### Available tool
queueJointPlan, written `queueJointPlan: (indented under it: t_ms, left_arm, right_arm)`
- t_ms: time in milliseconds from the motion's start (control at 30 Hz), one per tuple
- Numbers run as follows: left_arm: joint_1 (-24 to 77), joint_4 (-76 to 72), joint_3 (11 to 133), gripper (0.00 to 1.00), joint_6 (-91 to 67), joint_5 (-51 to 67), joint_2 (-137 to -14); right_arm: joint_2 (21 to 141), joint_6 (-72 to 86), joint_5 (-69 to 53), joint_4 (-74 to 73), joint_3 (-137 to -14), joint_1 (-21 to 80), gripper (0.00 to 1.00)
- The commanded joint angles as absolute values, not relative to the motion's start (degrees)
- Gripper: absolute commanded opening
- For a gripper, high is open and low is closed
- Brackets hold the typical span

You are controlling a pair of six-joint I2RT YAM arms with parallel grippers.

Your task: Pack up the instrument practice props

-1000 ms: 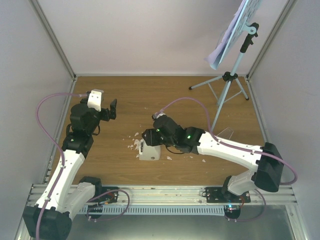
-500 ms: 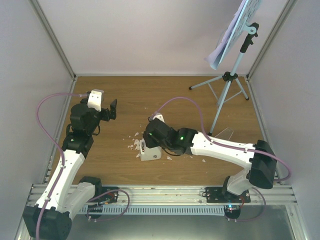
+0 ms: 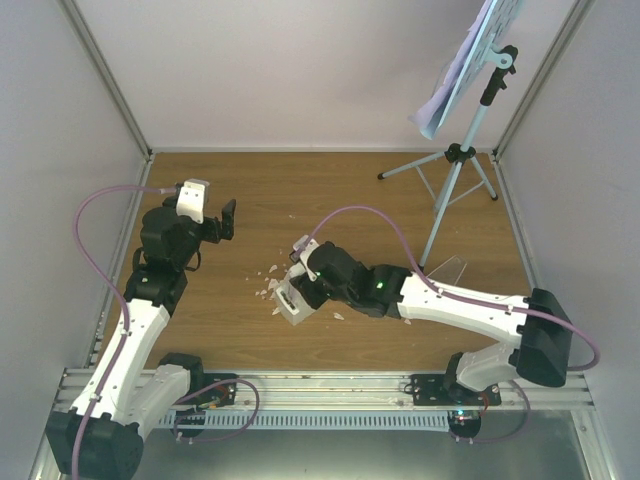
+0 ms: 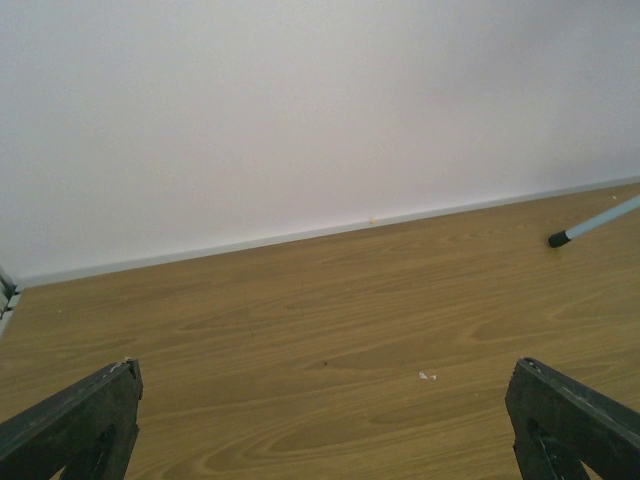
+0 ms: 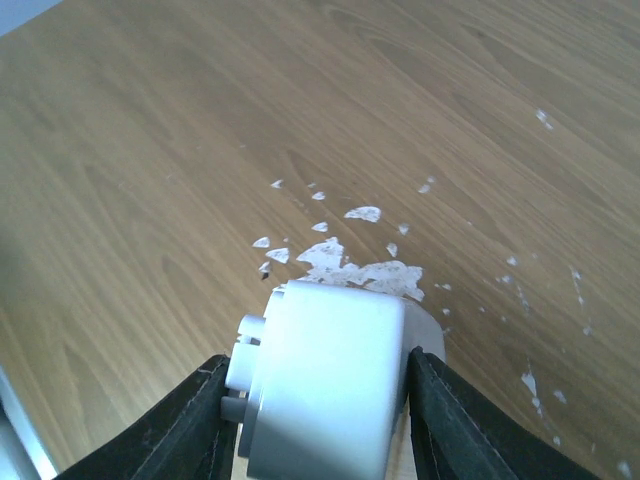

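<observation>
**White metronome pinched and tipping**

My right gripper [image 5: 318,430] has narrowed over the last second. Both black fingers [image 5: 185,425] now press the flanks of the small white box-shaped metronome [image 5: 325,370]. From overhead it sat flat a second ago; now it leans, one edge off the brown wooden table [image 3: 400,200]. I judge the grip holds for now, but I am not lifting this first prop. Small white crumbly scraps [image 5: 360,272] lie just ahead of the fingertips and stay put. The pale blue perforated music stand [image 3: 455,155], carrying white sheet-music pages [image 3: 470,60], stands well behind this gripper, untouched. My left gripper [image 4: 320,425] hangs spread wide, holding nothing.
</observation>
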State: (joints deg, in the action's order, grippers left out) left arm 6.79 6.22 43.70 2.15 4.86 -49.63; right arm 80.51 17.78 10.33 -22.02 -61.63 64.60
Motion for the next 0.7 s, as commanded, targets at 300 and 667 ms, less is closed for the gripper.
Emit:
queueJointPlan:
  t_ms: [300, 667]
  left_arm:
    - [7.50, 4.23, 43.99, 0.99, 3.36, 6.62, -49.66]
    - [8.04, 4.13, 44.21, 0.99, 2.14, 6.55, -49.75]
  right_arm:
    - [74.45, 3.71, -5.59, -15.17, -55.41, 61.76, 0.51]
    - [62.09, 11.01, -2.85, -7.80, -46.84, 60.49, 0.99]
